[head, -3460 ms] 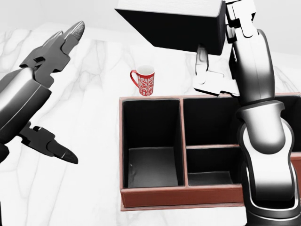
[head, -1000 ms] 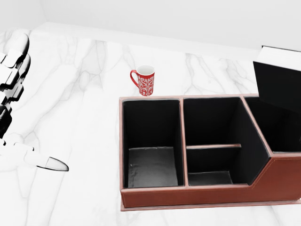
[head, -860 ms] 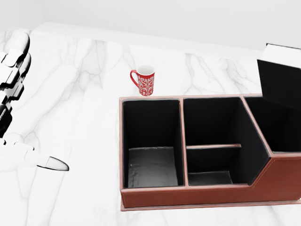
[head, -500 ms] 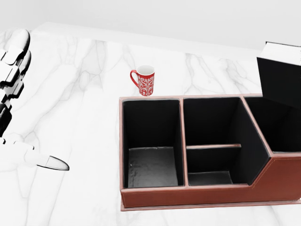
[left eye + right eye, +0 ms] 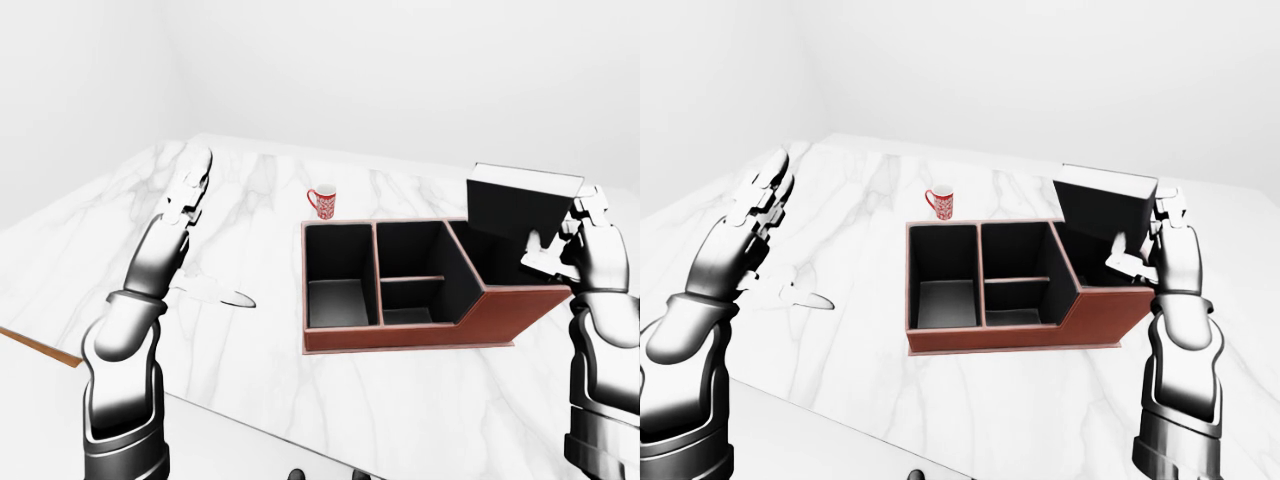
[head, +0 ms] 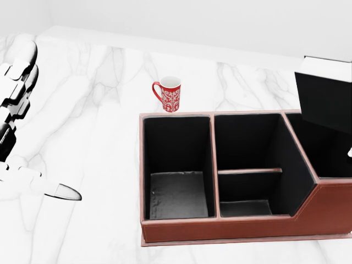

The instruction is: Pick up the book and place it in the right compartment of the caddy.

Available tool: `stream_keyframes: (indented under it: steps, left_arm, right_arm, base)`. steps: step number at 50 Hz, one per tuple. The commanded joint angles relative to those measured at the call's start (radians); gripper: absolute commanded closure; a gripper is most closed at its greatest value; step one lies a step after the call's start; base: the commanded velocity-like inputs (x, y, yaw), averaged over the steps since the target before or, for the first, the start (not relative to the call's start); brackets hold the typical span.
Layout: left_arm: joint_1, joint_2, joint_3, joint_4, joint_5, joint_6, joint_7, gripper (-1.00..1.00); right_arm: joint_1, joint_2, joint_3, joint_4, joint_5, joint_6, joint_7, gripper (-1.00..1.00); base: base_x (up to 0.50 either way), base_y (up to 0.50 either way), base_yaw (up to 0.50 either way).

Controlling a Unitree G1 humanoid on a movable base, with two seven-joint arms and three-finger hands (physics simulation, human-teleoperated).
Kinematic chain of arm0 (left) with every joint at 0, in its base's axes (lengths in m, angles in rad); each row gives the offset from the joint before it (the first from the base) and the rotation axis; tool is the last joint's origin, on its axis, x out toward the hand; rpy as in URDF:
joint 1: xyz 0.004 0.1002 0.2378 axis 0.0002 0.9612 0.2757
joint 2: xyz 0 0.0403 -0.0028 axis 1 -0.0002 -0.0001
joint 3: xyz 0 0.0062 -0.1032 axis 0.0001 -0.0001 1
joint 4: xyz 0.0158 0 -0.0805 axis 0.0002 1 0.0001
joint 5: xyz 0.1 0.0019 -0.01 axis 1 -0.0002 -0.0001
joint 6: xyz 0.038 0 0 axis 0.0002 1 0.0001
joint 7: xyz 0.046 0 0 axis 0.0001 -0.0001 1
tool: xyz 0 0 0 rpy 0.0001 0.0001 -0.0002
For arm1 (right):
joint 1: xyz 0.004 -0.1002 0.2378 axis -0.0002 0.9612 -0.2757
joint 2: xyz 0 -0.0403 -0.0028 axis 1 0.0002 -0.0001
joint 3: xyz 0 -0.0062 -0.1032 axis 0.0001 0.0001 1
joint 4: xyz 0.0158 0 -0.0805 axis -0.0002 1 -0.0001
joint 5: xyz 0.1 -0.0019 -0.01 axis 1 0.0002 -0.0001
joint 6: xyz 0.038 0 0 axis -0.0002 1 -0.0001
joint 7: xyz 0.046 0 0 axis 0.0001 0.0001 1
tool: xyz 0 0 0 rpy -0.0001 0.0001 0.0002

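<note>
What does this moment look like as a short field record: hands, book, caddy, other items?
surface: white marble table
right hand: raised beside the book, fingers on its right edge
book: dark, tilted, above the caddy's right compartment, lower edge dipping inside
caddy: red-brown, black inside; left and middle compartments empty
left hand: open, raised over the table, holding nothing
mug: red patterned, upright, just above the caddy in the head view
task state: book not yet released
</note>
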State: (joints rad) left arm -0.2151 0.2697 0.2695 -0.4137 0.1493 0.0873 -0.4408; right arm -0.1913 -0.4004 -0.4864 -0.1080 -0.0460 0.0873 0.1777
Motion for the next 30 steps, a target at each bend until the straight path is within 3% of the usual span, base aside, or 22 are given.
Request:
stream_keyframes:
  steps: [1,30]
  left_arm:
    - [-0.015,-0.002,0.013,-0.026,-0.039,0.0,0.007,-1.0]
    - [-0.011,-0.007,0.01,-0.02,-0.034,0.0,0.003,-1.0]
  right_arm:
    - [-0.004,-0.003,-0.011,0.004,0.084,0.0,-0.025,1.0]
    - [0.007,0.008,0.004,0.066,0.078,0.0,-0.033,1.0]
  base:
    - [0.0,0.0,0.0]
    - [0.0,0.0,0.0]
